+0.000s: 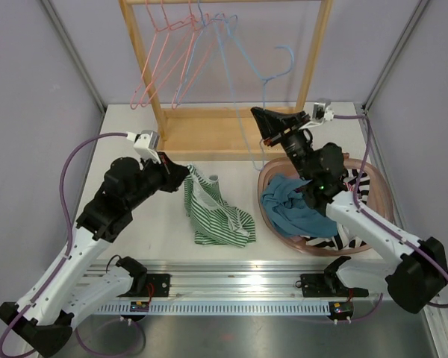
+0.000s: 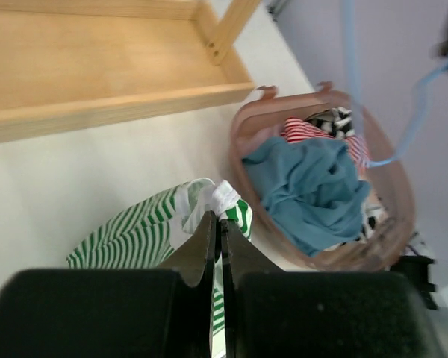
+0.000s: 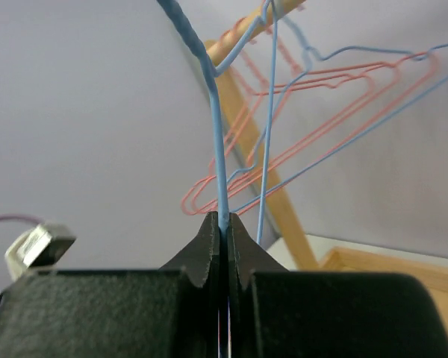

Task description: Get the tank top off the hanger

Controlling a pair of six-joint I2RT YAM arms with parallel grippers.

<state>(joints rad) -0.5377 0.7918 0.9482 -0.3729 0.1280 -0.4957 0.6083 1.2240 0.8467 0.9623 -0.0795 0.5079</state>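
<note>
Basket on worktop holds a blue garment and striped clothes. Left jaws are closed on the green-striped tank top, which lies on the worktop beside the basket. Right jaws are clamped on the blue hanger.

— What is held by the left pincer?
— A whitish fold of the green-striped tank top is pinched between its closed tips; the rest is crumpled on the bench.
— And beside it?
— A pink basket of clothes is seen, crossed by a blue hanger.
</note>
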